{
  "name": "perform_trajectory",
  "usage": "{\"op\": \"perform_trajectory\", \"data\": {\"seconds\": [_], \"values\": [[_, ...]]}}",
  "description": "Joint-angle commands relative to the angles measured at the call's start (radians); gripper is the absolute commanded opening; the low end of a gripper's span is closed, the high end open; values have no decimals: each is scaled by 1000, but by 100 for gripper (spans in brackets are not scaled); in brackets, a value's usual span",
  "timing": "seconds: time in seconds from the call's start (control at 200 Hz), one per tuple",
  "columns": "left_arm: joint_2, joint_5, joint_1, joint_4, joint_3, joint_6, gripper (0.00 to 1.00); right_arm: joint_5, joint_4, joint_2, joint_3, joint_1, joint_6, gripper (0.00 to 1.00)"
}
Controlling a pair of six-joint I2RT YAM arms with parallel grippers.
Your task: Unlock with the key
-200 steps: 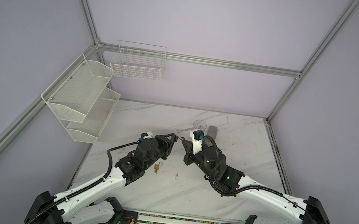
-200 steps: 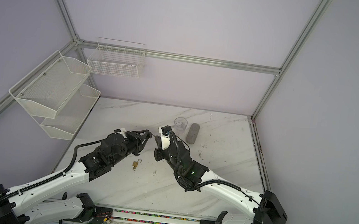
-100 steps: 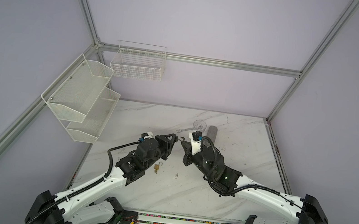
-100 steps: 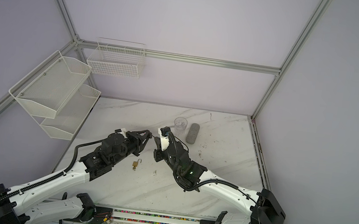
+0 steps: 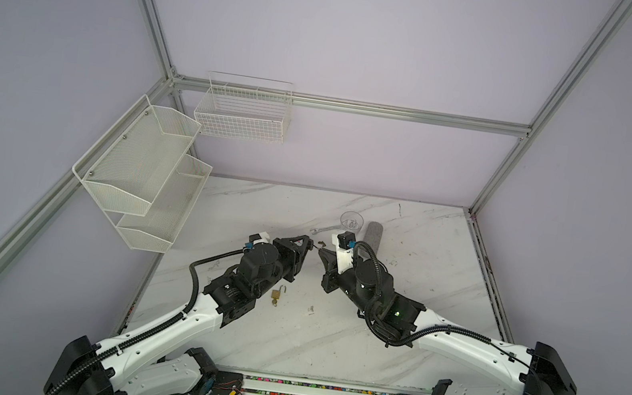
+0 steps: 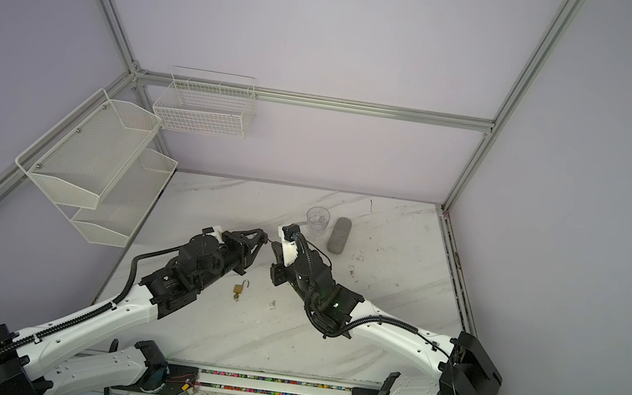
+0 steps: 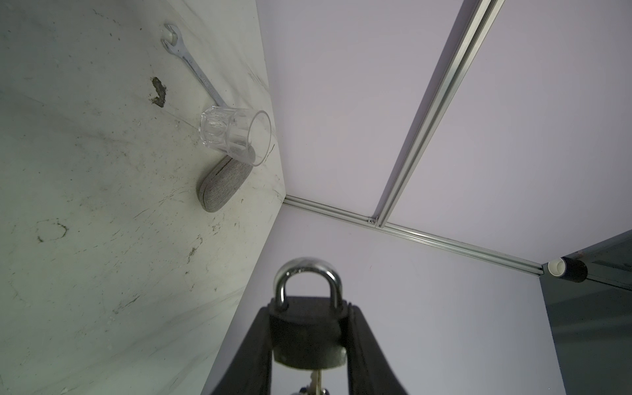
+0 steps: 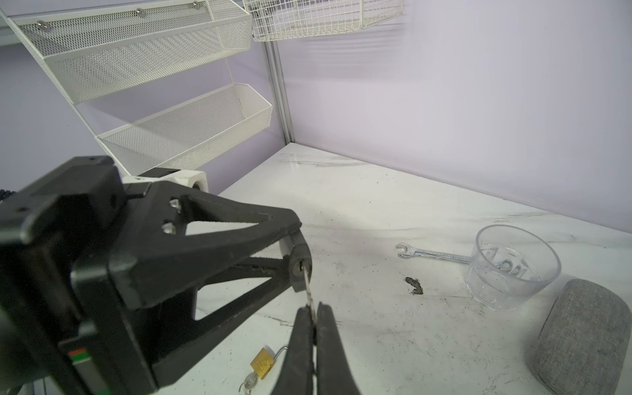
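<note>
Holding the dark padlock (image 7: 306, 337) clamped in my left jaws above the counter (image 5: 328, 334), right jaws pinched shut on the key (image 8: 307, 287) with its tip at the keyhole; twisting off-axis could bend the key or slip my grip.

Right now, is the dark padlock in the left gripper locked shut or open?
Shut: the dark padlock, held by the left gripper, has both shackle legs seated in its body.

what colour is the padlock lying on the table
The padlock has a brass-gold body and a silver shackle. It shows best in the right wrist view.
</note>
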Motion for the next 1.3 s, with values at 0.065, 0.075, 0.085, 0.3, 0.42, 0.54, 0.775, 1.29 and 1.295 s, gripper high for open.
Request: {"op": "perform_trajectory", "data": {"seconds": [0.065, 0.075, 0.085, 0.3, 0.42, 0.54, 0.775, 1.29, 1.295], "values": [[-4, 27, 5, 86, 6, 9, 0, 2, 37, 31, 3, 5, -18, 0], [-5, 28, 6, 87, 5, 9, 0, 2, 37, 31, 2, 5, -17, 0], [-5, 28, 5, 87, 5, 8, 0, 2, 38, 30, 2, 4, -18, 0], [-8, 45, 5, 87, 10, 21, 0, -15, 52, 22, 6, 6, -31, 0], [5, 89, 6, 89, 22, 25, 0, 10, 72, 19, 8, 8, -42, 0], [19, 144, 5, 96, 41, 38, 0, 96, 95, 8, -3, 8, -80, 0], [22, 190, 5, 23, 89, 100, 0, 72, 92, -12, 6, 8, -205, 0], [16, 186, 4, 81, 60, 61, 0, -64, 167, -13, -29, 7, 116, 0], [15, 187, 4, 80, 61, 61, 0, -65, 168, -13, -30, 8, 120, 0]]}}
